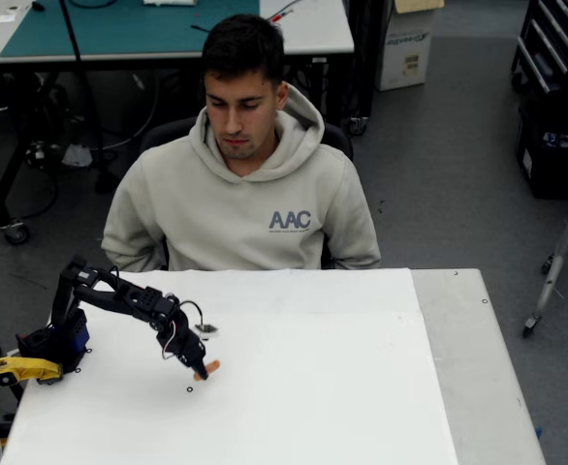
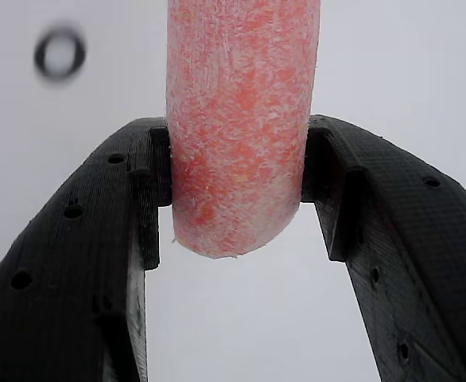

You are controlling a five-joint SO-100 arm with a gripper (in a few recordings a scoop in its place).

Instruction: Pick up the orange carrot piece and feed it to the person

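Black fingers (image 2: 149, 191) are clamped on the lower end of the carrot piece (image 2: 241, 127), one pad on each side, seen in the wrist view; gripper (image 1: 204, 369) is grasping it near the rounded tip only

Location: carrot piece is held at or just over the tabletop (image 1: 342, 387), left half, nearer the front edge than the edge by the person (image 1: 245, 184); whether it is touching the surface cannot be told

Risks, as judged:
- hold is near one end, so most of the length is unsupported; pivoting or slipping out could be caused by a fast swing
- soft, fuzzy surface, so grip could be lost if the clamp eases
- long reach across to the far edge; face could be poked if approach is not slowed

Axis: long axis runs across the pinch line; in the overhead view the free end is pointed right and slightly toward the far edge
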